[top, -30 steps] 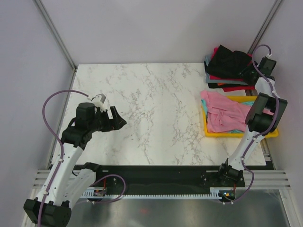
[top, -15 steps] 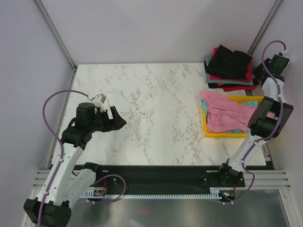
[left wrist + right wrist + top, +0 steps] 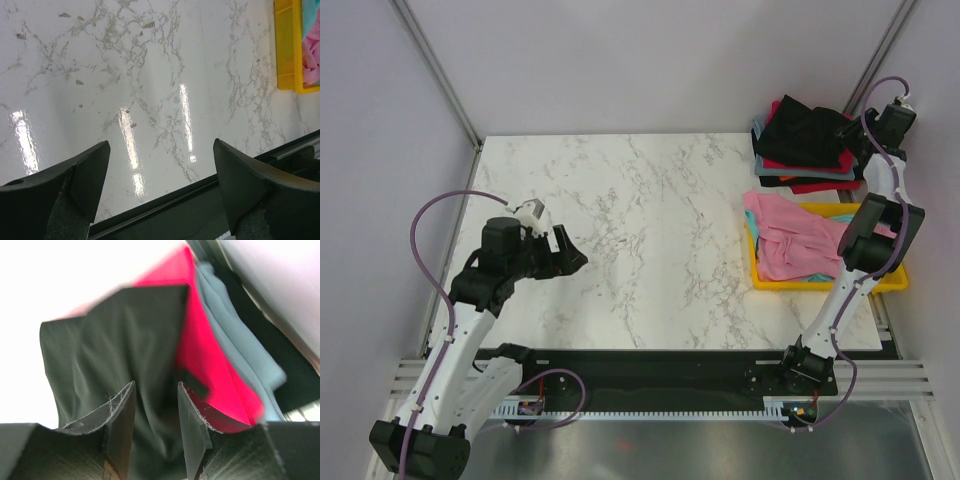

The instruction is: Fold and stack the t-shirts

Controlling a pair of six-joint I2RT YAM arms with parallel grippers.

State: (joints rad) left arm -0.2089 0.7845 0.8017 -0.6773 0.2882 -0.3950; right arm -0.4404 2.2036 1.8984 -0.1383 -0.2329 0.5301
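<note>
Hovering right pincer (image 3: 156, 387): jaws part-way apart, nothing visibly clamped, directly over the black tee (image 3: 110, 340) on top of the stack (image 3: 805, 160) at the far right corner of the tabletop (image 3: 650, 220). Can't tell if the tips touch the cloth. Under the black one: red tee (image 3: 205, 355), then grey tee (image 3: 227, 340). Just nearer, the yellow tray (image 3: 800, 284) holds a crumpled pink tee (image 3: 790, 235) over a teal tee (image 3: 817, 272); the pink spills over the tray's left rim. Left pincer (image 3: 160, 150) is wide open, holding nothing, above the marble at left, well apart from all the shirts.
</note>
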